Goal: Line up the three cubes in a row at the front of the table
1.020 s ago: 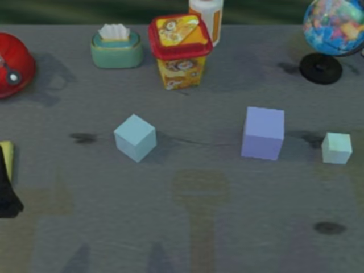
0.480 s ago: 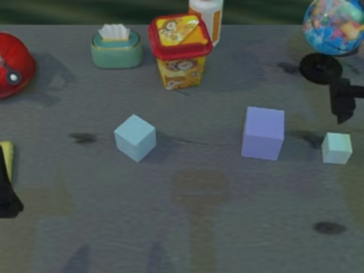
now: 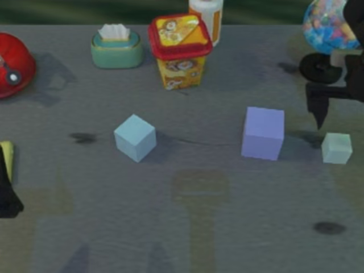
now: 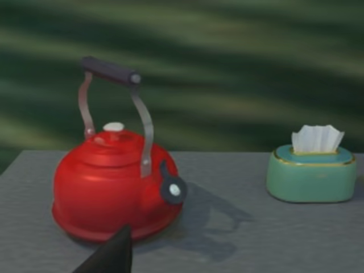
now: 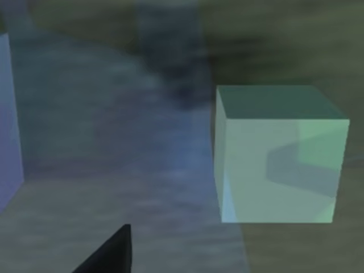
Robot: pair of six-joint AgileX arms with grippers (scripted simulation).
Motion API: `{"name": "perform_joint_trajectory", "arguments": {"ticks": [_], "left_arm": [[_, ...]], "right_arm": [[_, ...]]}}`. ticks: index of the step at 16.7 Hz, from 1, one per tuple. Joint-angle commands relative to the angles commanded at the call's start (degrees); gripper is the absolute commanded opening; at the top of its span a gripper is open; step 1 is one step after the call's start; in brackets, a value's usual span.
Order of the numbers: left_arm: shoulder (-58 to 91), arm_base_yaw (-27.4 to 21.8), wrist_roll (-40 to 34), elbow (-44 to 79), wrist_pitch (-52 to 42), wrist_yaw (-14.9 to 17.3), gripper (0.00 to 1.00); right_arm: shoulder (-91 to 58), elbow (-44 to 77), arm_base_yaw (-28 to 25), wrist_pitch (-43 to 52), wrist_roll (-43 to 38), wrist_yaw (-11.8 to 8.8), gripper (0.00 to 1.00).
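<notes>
The right gripper (image 3: 319,108) is above the right side of the desk (image 3: 227,227), just behind the small pale teal cube (image 3: 336,148). I cannot tell if it is wide or narrow. The big lavender-blue cube (image 3: 263,133) sits just left of the small one. The light blue cube (image 3: 135,137) sits well apart, on the left. The left gripper (image 3: 7,193) waits at the left edge.

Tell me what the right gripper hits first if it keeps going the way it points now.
Most likely the small pale teal cube: the right gripper points down just behind it, with the cube ahead in its wrist view. Depth is unclear, so it might meet bare table beside it.
</notes>
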State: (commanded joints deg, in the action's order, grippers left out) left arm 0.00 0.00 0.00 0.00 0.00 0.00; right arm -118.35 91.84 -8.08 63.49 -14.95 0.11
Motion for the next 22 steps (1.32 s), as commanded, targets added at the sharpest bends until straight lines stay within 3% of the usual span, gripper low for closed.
{"name": "perform_joint_trajectory", "arguments": {"ticks": [6,13,18,22], "left_arm": [[0.00,0.00,0.00,0.00,0.00,0.00,1.00],[0.00,0.00,0.00,0.00,0.00,0.00,1.00],[0.00,0.00,0.00,0.00,0.00,0.00,1.00],[0.00,0.00,0.00,0.00,0.00,0.00,1.00]], "right_arm": [[-0.29,-0.85,0.22,-1.06,0.12,0.00,1.00],[-6.45,-9.25,-0.05,-16.05,-0.14,0.05,1.00],[-7.32,-10.31,-0.09,-17.63,-0.19,0.06,1.00],[-7.32,-10.31,-0.09,-17.63,-0.19,0.06,0.70]]}}
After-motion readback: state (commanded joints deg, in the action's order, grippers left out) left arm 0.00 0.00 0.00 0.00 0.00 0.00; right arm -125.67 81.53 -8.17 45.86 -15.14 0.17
